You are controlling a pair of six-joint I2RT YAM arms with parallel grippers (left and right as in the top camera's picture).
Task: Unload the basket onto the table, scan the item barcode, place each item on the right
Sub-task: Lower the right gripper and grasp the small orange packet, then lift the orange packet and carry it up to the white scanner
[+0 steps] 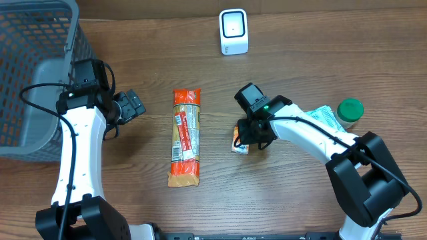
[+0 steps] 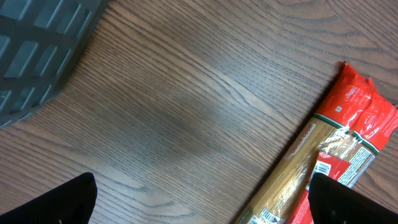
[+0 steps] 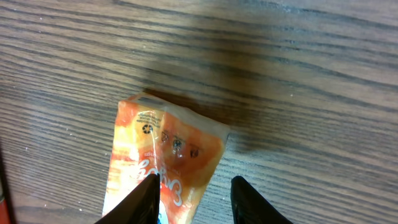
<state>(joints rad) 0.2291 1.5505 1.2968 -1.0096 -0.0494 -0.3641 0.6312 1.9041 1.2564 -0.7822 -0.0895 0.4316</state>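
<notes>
- The right gripper (image 3: 193,202) is down over the small orange packet (image 3: 163,158). The packet lies flat on the tabletop (image 1: 320,53), well away from the scanner (image 1: 233,32), on the robot's side of it.
- Its jaws sit one over the packet's end and one beside it, partway closed. They do not pinch it yet.
- To do this well, I think it should squeeze gently and lift straight up, so the thin packet does not slip or fold.
- The barcode must then face the scanner. I cannot see a barcode here.
- The left gripper (image 1: 132,105) hangs far left of the scanner, jaws spread wide, holding nothing.
- The tabletop is flat brown wood. A spaghetti pack (image 1: 185,137) lies a bit left of the scanner, and a grey basket (image 1: 27,100) far left. No room shows.
</notes>
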